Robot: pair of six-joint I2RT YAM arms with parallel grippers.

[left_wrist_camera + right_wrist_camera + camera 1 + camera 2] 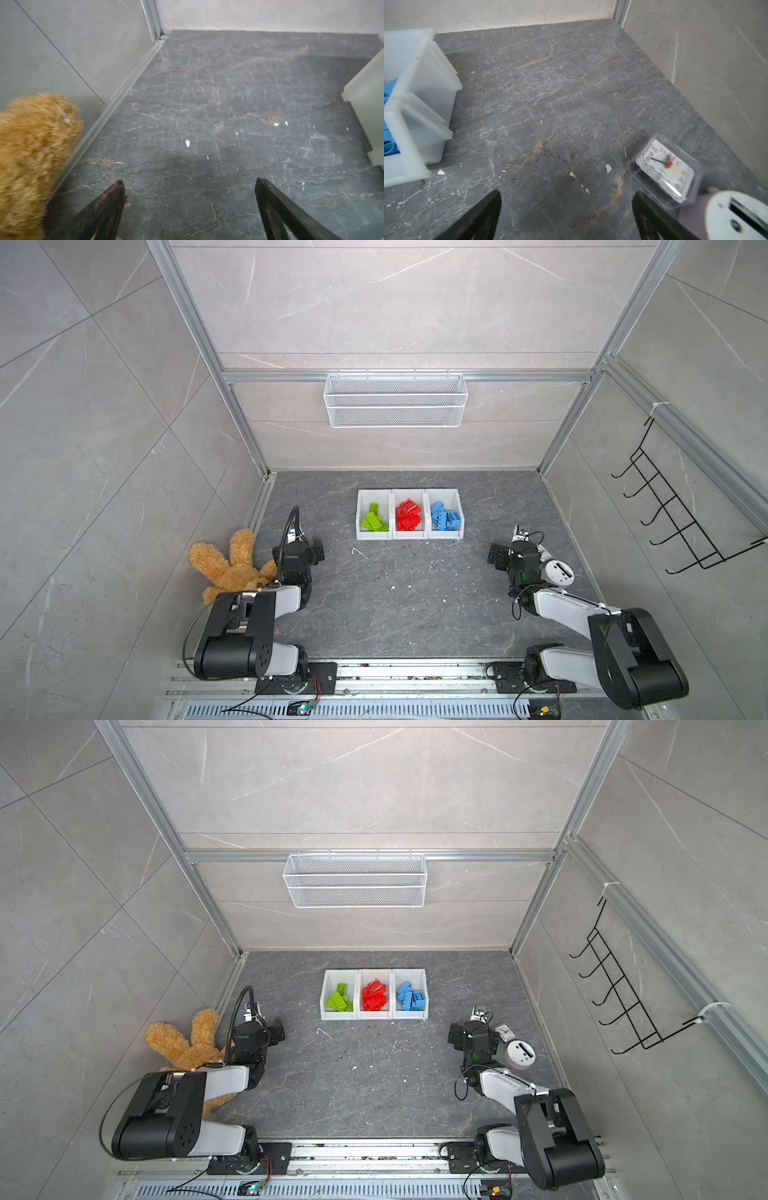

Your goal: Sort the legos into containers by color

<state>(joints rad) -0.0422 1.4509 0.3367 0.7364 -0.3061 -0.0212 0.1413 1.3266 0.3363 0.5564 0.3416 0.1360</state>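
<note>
Looks basically done to me: the lime green legos (374, 519) are in the left white bin (374, 535), the red legos (408, 515) in the middle bin (409, 535) and the blue legos (446, 516) in the right bin (445, 534). The row sits at 12 o'clock from the middle of the stone table (415, 605), and I can't spot any loose bricks on it. The left gripper (188, 182) at 9 o'clock and the right gripper (566, 193) at 3 o'clock both have jaws apart, nothing between them. The teddy bear (232, 564), further out at 9, and the small alarm clock (664, 168), further out at 3, aren't part of this.
</note>
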